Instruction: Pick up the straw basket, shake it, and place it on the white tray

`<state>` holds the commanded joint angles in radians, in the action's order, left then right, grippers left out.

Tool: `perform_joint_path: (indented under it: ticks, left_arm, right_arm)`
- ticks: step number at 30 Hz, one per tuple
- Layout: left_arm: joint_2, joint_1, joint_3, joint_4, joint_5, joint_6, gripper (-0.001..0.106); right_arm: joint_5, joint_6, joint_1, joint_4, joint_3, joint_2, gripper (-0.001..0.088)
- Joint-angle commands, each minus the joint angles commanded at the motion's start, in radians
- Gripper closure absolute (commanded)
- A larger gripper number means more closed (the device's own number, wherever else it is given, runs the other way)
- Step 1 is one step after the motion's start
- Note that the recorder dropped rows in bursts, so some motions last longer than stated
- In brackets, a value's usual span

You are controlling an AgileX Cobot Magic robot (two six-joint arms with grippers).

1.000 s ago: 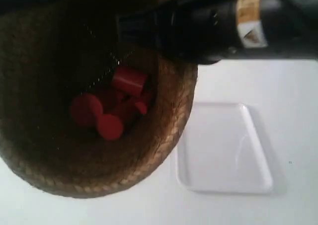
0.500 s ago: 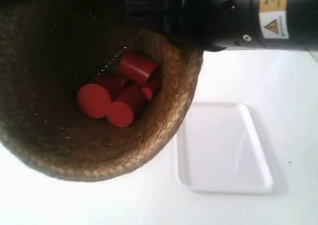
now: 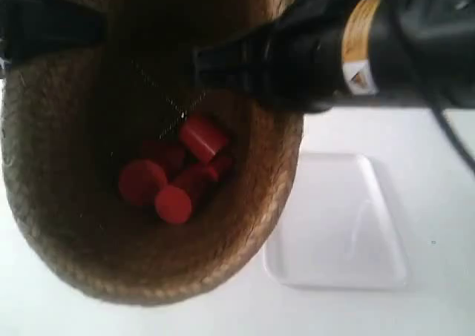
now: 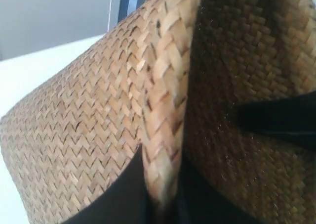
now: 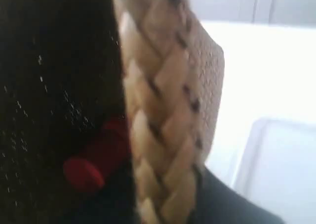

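The brown straw basket (image 3: 89,232) hangs in the air, filling the exterior view's left, its braided rim (image 4: 165,100) pinched by both grippers. My left gripper (image 4: 163,194) is shut on the rim, one black finger outside and one inside the wall. My right gripper (image 5: 165,199) is shut on the rim (image 5: 163,105) at the opposite side. Several red cylinders (image 3: 178,173) lie inside on the basket's bottom; one red cylinder (image 5: 91,162) shows in the right wrist view. The white tray (image 3: 349,225) lies flat on the white table, beside and below the basket, partly covered by its rim.
The black arm (image 3: 356,47) at the exterior view's right crosses above the tray. A second black arm (image 3: 37,24) enters at the exterior view's upper left. White table surface (image 3: 438,165) surrounds the tray (image 5: 281,169).
The basket has shifted and tilted between frames; its near rim dropped lower in view. The red cylinders moved along with the basket. The arm at the exterior view's right moved down; the other arm came into view.
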<state>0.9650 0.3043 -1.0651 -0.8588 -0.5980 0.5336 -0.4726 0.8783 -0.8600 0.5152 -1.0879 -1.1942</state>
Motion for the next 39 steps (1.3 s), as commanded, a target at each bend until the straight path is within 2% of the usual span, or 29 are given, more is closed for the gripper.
perform_joint_path:
  ticks: [3, 7, 10, 15, 18, 22, 25, 28, 35, 39]
  left_arm:
    - [0.004, -0.002, -0.019, 0.004, 0.016, -0.037, 0.105]
    - [0.032, -0.002, -0.019, -0.001, 0.044, -0.086, 0.105]
    - [0.071, -0.002, -0.029, 0.01, 0.062, -0.182, 0.105]
    - [0.194, -0.002, -0.132, 0.054, 0.005, -0.305, 0.105]
    - [0.275, -0.002, -0.204, 0.054, -0.02, -0.346, 0.105]
    - [0.349, -0.002, -0.286, 0.054, -0.053, -0.383, 0.105]
    - [0.387, -0.002, -0.326, 0.047, -0.066, -0.411, 0.105]
    - [0.419, -0.002, -0.356, 0.047, -0.072, -0.443, 0.105]
    - [0.511, 0.001, -0.44, 0.005, -0.116, -0.495, 0.105]
    - [0.583, 0.041, -0.491, 0.0, -0.164, -0.534, 0.105]
  right_arm:
    - [0.038, -0.001, 0.006, 0.036, 0.0, 0.035, 0.0868]
    - [-0.031, 0.022, 0.045, 0.042, -0.009, 0.04, 0.0868]
    - [-0.066, 0.024, 0.08, 0.03, -0.009, 0.038, 0.0868]
    - [-0.106, 0.021, 0.171, -0.014, -0.013, 0.034, 0.0868]
    - [-0.119, -0.106, 0.22, -0.136, -0.031, 0.013, 0.0868]
    - [-0.223, -0.339, 0.293, -0.361, -0.096, -0.046, 0.0868]
    - [-0.25, -0.429, 0.341, -0.47, -0.136, -0.076, 0.0868]
    - [-0.282, -0.475, 0.392, -0.515, -0.182, -0.09, 0.0868]
    - [-0.538, -0.573, 0.525, -0.526, -0.36, -0.146, 0.0868]
    - [-0.675, -0.604, 0.591, -0.528, -0.433, -0.2, 0.0868]
